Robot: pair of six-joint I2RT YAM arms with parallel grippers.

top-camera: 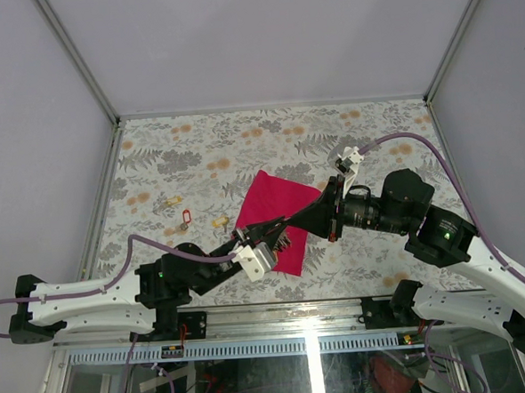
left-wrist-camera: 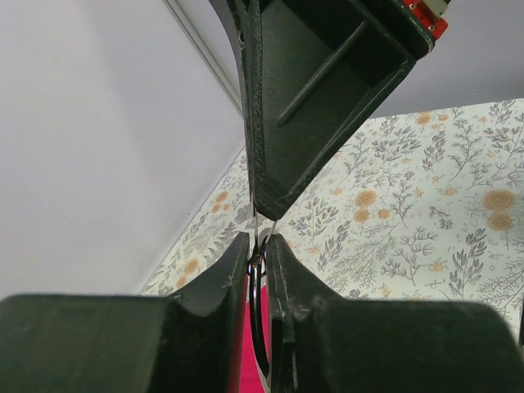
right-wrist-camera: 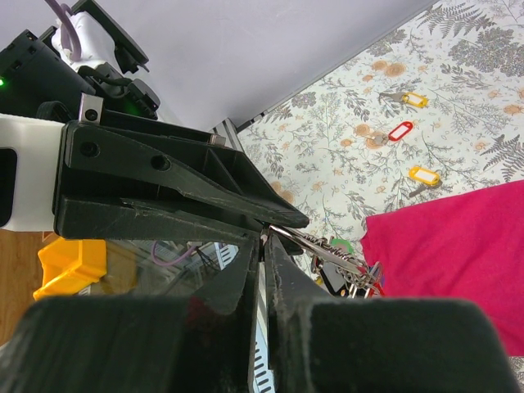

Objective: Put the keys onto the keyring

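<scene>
My arms come in from 8 and 4 o'clock and meet tip to tip above the middle of the cloth [top-camera: 276, 196]. My left pincer [left-wrist-camera: 259, 246] is pressed together on the thin wire of the keyring [right-wrist-camera: 348, 264]. My right pincer [right-wrist-camera: 262, 250] pinches the same ring. The right wrist view shows the hanging bunch with tags. Three loose keys [top-camera: 186, 217] lie at 9 o'clock of the cloth.

Magenta cloth [top-camera: 271, 194] — table [top-camera: 198, 156] printed with grey ferns, orange blooms — one red-headed key [top-camera: 186, 218].
</scene>
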